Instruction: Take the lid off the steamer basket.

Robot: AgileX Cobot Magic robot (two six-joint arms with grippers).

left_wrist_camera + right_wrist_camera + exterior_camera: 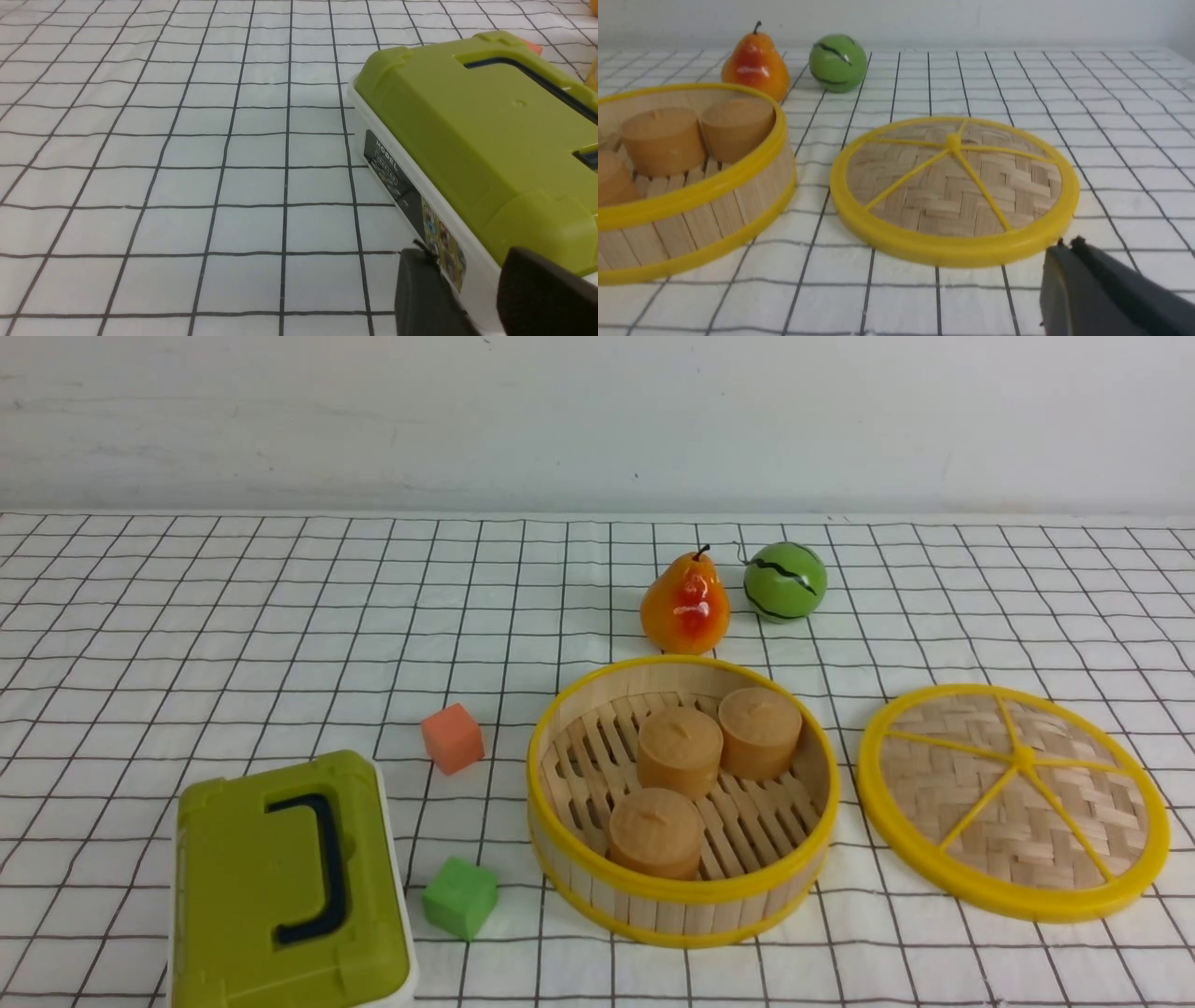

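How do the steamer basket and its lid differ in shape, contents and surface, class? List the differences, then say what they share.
1. The steamer basket is a walled round tub; the lid is a flat disc lying on the cloth to its right.
2. The steamer basket holds three tan cylinders; the lid carries nothing.
3. The steamer basket has a slatted floor; the lid is woven, with yellow spokes meeting at a central knob.

Both are round, tan bamboo, rimmed in yellow.

A staged test bench rather than a home: a counter (187,616) under white black-gridded cloth, a bare white wall (597,420), plastic toy props.
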